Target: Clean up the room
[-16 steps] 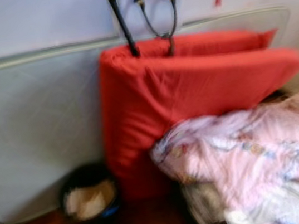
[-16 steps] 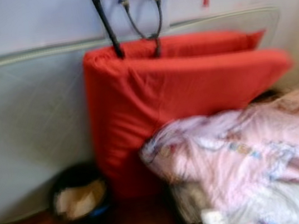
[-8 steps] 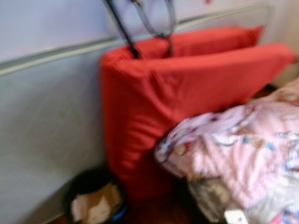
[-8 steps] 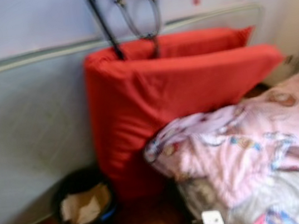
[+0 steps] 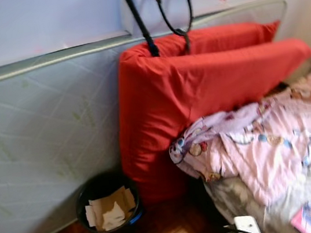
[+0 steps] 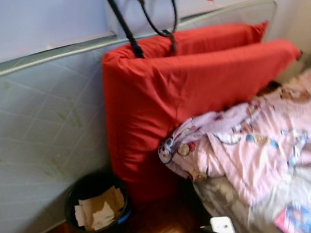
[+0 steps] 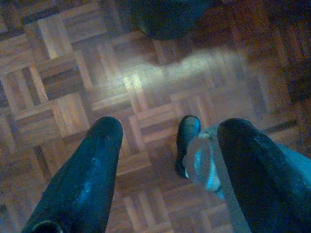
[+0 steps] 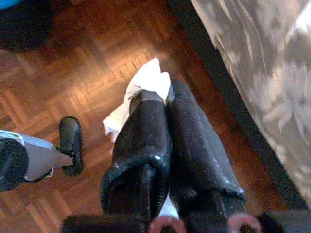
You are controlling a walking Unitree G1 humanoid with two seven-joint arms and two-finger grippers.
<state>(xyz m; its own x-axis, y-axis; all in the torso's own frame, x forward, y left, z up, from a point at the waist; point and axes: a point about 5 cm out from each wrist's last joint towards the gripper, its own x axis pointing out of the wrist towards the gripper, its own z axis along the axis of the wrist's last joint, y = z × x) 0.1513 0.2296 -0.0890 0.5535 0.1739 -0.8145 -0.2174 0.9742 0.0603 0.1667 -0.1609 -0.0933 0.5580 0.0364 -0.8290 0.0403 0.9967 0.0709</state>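
right claw (image 8: 155,94): closed on white tissue (image 8: 141,90), above parquet floor (image 8: 97,63) | left claw (image 7: 167,141): open, empty | black bin (image 5: 109,208): holds paper scraps, beside red mattress (image 5: 199,92)

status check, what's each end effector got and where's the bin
Right end effector shut on white tissue, above the parquet. Left end effector open, empty. Black bin ahead, against the red mattress, paper inside. Floor path open.

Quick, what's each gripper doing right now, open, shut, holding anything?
Left gripper: open, holding nothing, above the wooden floor.
Right gripper: shut on a white tissue.
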